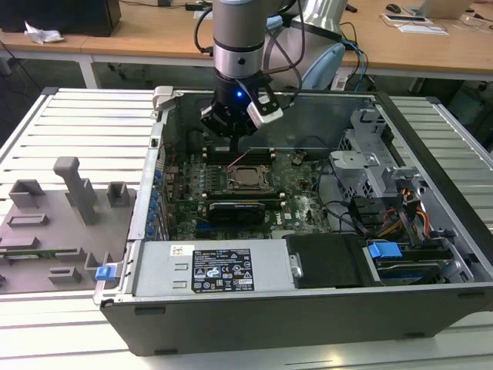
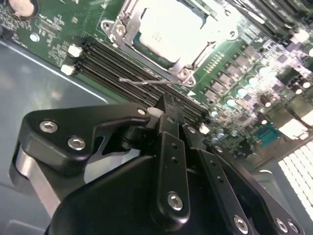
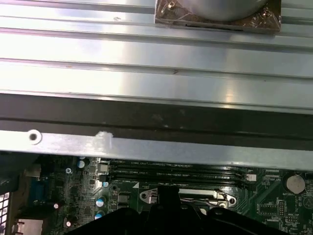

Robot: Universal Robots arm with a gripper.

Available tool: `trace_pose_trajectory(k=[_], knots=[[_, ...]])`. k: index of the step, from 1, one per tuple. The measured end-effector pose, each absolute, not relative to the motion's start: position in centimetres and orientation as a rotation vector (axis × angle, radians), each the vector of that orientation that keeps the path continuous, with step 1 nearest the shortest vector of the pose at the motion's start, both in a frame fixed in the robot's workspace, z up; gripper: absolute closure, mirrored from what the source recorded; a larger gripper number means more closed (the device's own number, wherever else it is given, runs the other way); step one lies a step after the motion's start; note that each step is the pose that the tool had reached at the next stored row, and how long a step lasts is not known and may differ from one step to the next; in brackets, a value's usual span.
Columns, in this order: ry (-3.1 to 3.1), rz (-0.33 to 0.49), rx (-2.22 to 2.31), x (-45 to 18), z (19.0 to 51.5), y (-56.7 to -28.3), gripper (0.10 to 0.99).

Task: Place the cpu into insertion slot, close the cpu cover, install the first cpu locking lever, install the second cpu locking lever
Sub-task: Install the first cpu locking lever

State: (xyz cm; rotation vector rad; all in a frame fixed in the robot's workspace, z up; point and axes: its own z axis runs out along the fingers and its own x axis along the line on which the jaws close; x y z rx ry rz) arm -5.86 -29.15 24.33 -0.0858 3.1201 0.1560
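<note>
Exterior view, arm: end effector [image 1: 235, 129] hangs inside the open computer case [image 1: 431, 139], above the far edge of the green motherboard [image 1: 300, 193], over the memory slots.
Exterior view, socket: insertion slot [image 1: 250, 179] sits mid-board, just nearer the camera than the end effector; a dull grey square shows in it, which I take for the cpu [image 1: 250, 178] already seated.
Exterior view, surroundings: case rests on a slatted metal table [image 1: 85, 116]; grey fixture plate [image 1: 54, 231] to the exterior view's left of the case.

Second wrist view, end effector: black fingers [image 2: 171, 147] drawn together, nothing between them; closed and empty.
Second wrist view, socket: cpu [image 2: 168, 32] lies bright and flat in the slot; cpu cover [image 2: 183, 62] frames it, appears down.
Second wrist view, lever: a thin wire locking lever [image 2: 142, 82] juts out beside the socket, over the memory slots [image 2: 105, 61], near the fingertips and seemingly not latched.

First wrist view: case wall [image 3: 156, 147] crosses the frame; socket edge [image 3: 188, 196] just past the fingers.

Handling, judged: lever is thin spring steel, stiff and slippery, likely to snap back; best pressed near its bent free end. Chip is light, and the contacts under it fragile.
</note>
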Motion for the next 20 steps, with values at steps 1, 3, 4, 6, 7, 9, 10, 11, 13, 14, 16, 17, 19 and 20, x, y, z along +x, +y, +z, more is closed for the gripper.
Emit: trace_pose_trajectory(k=[1, 3, 4, 6, 7, 9, 10, 11, 13, 14, 16, 17, 19, 20], knots=[[3.120, 0.156, -0.085, -5.6, 24.2, -29.1, 0.980], [3.120, 0.156, -0.085, -5.2, 24.0, -29.1, 0.980], [3.120, 0.156, -0.085, -4.8, 23.7, -29.1, 0.980], [3.120, 0.156, -0.085, -4.6, 23.4, -29.1, 0.980], [3.120, 0.156, -0.085, -4.5, 23.3, -29.1, 0.980], [3.120, 0.156, -0.085, -4.2, 22.9, -29.1, 0.980], [3.120, 0.156, -0.085, -3.9, 22.7, -29.1, 0.980], [3.120, 0.156, -0.085, -3.7, 22.7, -29.1, 0.980], [3.120, 0.158, -0.085, -3.5, 22.5, -29.1, 0.980], [3.120, 0.161, -0.085, -3.4, 22.5, -29.1, 0.980], [3.119, 0.165, -0.082, -3.3, 22.4, -29.1, 0.980], [3.119, 0.165, -0.080, -3.3, 22.3, -29.1, 0.980], [3.119, 0.165, -0.079, -3.1, 22.2, -29.1, 0.980], [3.119, 0.165, -0.079, -3.1, 22.1, -29.1, 0.980]])
